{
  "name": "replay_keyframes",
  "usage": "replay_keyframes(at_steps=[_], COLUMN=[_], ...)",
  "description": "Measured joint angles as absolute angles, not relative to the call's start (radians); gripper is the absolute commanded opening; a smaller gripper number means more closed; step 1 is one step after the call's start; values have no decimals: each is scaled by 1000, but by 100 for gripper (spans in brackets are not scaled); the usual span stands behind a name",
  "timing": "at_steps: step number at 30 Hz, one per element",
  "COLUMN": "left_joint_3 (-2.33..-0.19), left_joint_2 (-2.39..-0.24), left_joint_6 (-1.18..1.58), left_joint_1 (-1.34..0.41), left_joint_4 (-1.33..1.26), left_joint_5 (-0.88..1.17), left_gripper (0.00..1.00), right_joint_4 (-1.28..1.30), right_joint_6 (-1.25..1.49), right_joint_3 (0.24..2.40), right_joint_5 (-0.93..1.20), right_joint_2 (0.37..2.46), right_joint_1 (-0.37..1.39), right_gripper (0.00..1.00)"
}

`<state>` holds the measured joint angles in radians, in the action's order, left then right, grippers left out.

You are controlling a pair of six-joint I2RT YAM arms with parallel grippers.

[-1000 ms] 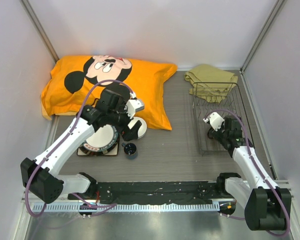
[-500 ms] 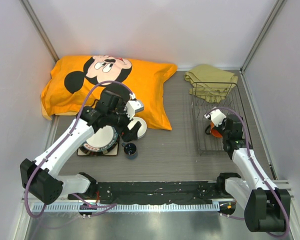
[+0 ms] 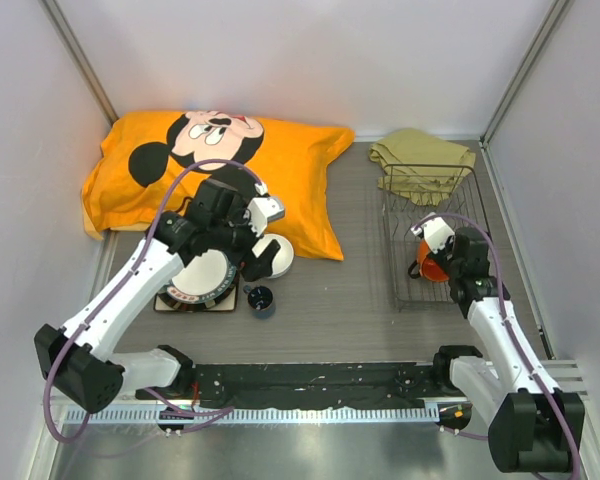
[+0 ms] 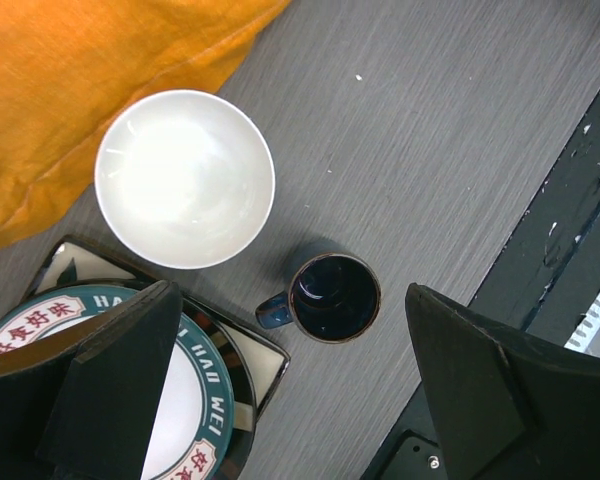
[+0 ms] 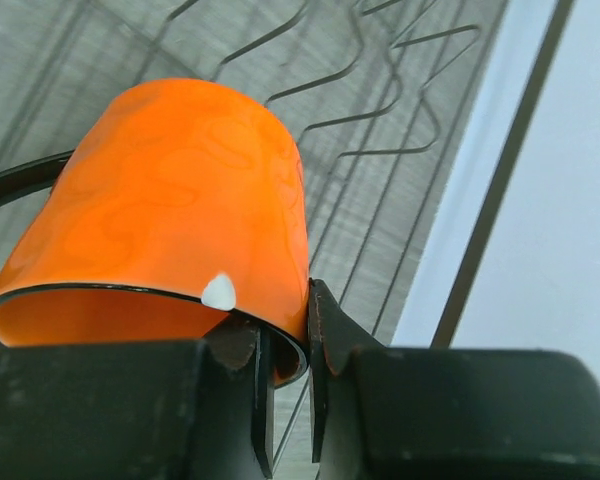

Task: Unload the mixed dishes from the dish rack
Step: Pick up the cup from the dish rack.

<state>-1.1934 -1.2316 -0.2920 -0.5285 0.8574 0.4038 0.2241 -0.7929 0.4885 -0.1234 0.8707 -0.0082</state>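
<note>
My right gripper (image 3: 442, 258) is shut on the rim of the orange mug (image 3: 429, 267), one finger inside and one outside, over the dish rack (image 3: 412, 215). In the right wrist view the orange mug (image 5: 170, 210) lies tilted on its side, pinched at its lip by the gripper (image 5: 288, 350) above the rack's wires (image 5: 380, 130). My left gripper (image 4: 300, 390) hangs open above the table, over the dark-blue cup (image 4: 333, 297), the white bowl (image 4: 185, 178) and the stacked plates (image 4: 195, 400). From above, the plates (image 3: 205, 280), bowl (image 3: 277, 257) and cup (image 3: 261, 300) sit left of centre.
An orange cartoon pillow (image 3: 210, 170) lies at the back left. An olive-green cloth (image 3: 420, 160) is bunched behind the rack. The arms' black base rail (image 3: 310, 380) runs along the near edge, and walls close in both sides.
My right gripper has shut on the orange mug's rim and raised it slightly in the rack, so the mug shows from above. The left arm has drifted a little, still open.
</note>
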Motion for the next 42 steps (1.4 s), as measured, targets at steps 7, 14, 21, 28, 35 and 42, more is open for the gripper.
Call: replay_keyframes(at_steps=[7, 14, 21, 28, 35, 42], left_joint_3=[-1290, -1326, -1326, -1326, -1326, -1322], left_joint_2=[-1179, -1177, -1230, -1257, -1271, -1284], left_joint_6=[-295, -289, -260, -238, -239, -240], left_joint_1=[-527, -523, -522, -521, -521, -521], left_joint_4=[915, 941, 954, 955, 958, 951], left_joint_5=[362, 350, 325, 312, 310, 315], left_gripper=[100, 100, 100, 100, 100, 100], right_joint_4=[441, 583, 715, 804, 894, 994], right_joint_6=[-752, -727, -710, -696, -683, -675], right_joint_3=[591, 701, 825, 896, 980, 1084], right_joint_5=[-81, -72, -68, -60, -31, 25], right_joint_2=[857, 858, 895, 906, 942, 998], right_joint_1=[-7, -7, -7, -7, -7, -7], right_gripper=[1, 1, 1, 1, 1, 1])
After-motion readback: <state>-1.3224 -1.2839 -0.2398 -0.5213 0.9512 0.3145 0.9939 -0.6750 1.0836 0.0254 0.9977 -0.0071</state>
